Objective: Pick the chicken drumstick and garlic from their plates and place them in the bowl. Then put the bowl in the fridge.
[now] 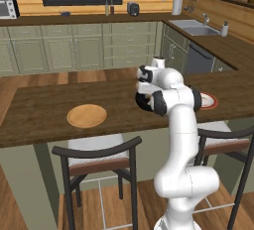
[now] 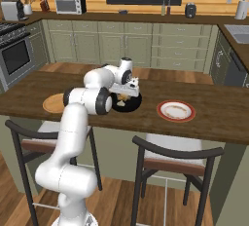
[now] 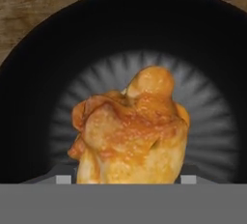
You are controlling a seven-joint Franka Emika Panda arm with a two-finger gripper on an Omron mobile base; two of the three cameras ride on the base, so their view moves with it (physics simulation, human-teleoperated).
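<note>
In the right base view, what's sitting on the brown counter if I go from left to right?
Wooden plate → black bowl with the tool over it → white plate with a red rim.

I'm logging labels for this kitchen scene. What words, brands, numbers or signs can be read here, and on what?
None can be read.
The microwave front shows no legible marking; too small to tell.
The bottles by the window are too small to show any label.
The black bowl, the chicken drumstick and the red-rimmed plate carry no text.
</note>
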